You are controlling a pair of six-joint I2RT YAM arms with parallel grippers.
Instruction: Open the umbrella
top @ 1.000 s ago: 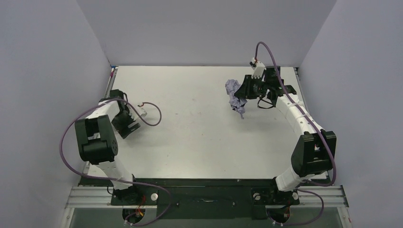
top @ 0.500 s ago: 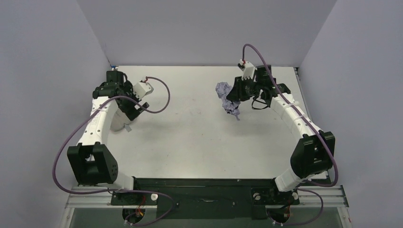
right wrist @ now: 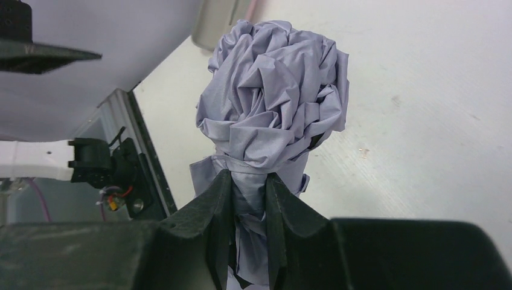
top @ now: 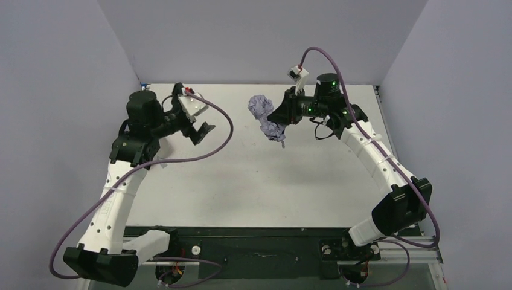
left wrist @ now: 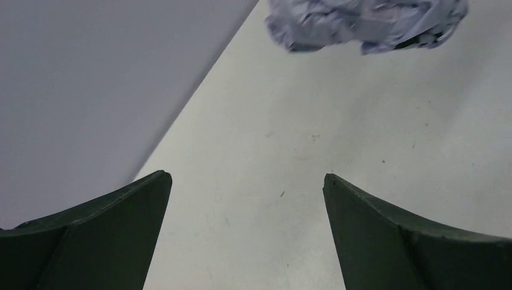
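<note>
Since a second ago the right fingers (right wrist: pixel 284 205), clamped around the bunched fabric of the umbrella (right wrist: pixel 272 115), have carried it leftward over the far desk (top: pixel 241 181). The left fingers (left wrist: pixel 121 229), spread wide and empty, have swung up to face it, near but apart. This looks like the setup for a two-handed pull. The handle is perhaps hidden behind the grip.

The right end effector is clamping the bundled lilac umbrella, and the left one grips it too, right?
No. The right end effector clamps the umbrella, but the left end effector is open, clear of it: see the left wrist view.
</note>
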